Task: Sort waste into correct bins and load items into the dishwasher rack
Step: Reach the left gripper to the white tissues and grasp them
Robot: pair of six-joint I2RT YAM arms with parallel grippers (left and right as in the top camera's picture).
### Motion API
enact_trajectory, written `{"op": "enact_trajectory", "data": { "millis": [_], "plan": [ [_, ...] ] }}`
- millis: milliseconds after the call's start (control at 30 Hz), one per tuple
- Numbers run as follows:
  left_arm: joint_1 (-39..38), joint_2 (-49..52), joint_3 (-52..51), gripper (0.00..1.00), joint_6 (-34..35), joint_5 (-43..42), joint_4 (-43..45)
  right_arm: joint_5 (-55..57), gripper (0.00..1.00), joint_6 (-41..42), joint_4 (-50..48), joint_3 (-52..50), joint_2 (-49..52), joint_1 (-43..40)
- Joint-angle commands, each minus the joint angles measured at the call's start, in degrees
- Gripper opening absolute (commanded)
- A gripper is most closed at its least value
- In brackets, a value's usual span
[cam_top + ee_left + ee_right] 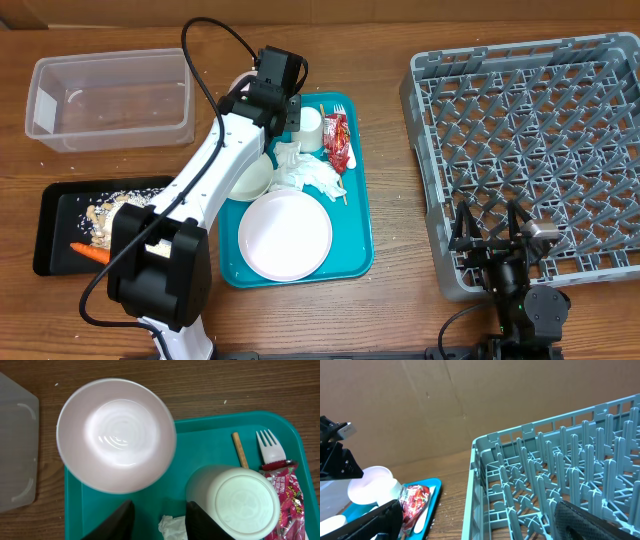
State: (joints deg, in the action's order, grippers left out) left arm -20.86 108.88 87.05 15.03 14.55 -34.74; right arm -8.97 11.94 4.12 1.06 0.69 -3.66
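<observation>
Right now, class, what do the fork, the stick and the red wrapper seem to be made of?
Fork: likely plastic, smooth opaque white. Stick: probably wood, matte tan. Red wrapper: seemingly plastic film, glossy, crinkled, printed.

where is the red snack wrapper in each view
Overhead: wrapper in the far right part of the teal tray.
Left wrist: wrapper at the lower right edge, just below the fork.
Right wrist: wrapper at the lower left.
Shared landmark: the teal tray it lies on.
</observation>
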Motion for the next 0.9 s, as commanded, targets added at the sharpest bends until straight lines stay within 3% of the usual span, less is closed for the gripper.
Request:
{"op": "enact_trajectory", "data": {
  "millis": [0, 233, 267, 300, 333, 567, 600, 633, 667, 733, 867],
  "plan": [
    [0.37, 0.48, 1.2, 0.38, 0.2, -0.42, -0.15, 0.37, 1.0, -0.22, -0.2, -0.59, -0.46, -0.22],
    [0.37, -1.05, 5.09, 0.5, 0.24, -0.66, -3.43, 0.37, 1.0, -0.22, -0.2, -0.59, -0.46, -0.22],
    [0.35, -1.33, 6.1, 0.55, 0.24, -0.63, -4.26, 0.37, 1.0, -0.22, -0.2, -0.59, -0.46, -0.22],
    [0.35, -1.46, 6.75, 0.73, 0.24, -0.66, -4.48, 0.35, 1.0, -0.22, -0.2, -0.59, -0.46, -0.22],
    [0.37, -1.55, 7.08, 0.76, 0.24, -0.66, -4.46, 0.37, 1.0, -0.22, -0.2, -0.59, -0.46, -0.22],
    [0.85, -0.31, 7.23, 0.77, 0.22, -0.17, -2.51, 0.37, 1.0, -0.22, -0.2, -0.59, -0.46, -0.22],
    [1.05, 0.13, 7.21, 0.74, 0.2, -0.02, -1.97, 0.35, 1.0, -0.22, -0.2, -0.59, -0.46, -0.22],
    [1.86, 1.77, 7.21, 0.55, 0.2, 0.87, 0.28, 0.37, 1.0, -0.22, -0.2, -0.59, -0.46, -0.22],
    [2.25, 2.47, 7.21, 0.5, 0.2, 0.87, 1.01, 0.35, 1.0, -0.22, -0.2, -0.59, -0.46, -0.22],
    [4.24, 5.18, 7.21, 0.31, 0.28, -1.99, 2.58, 0.37, 1.0, -0.22, -0.2, -0.59, -0.46, -0.22],
    [7.96, 9.55, 7.21, 0.18, 0.42, -10.64, 1.95, 0.37, 1.0, -0.22, -0.2, -0.59, -0.46, -0.22]
  ]
}}
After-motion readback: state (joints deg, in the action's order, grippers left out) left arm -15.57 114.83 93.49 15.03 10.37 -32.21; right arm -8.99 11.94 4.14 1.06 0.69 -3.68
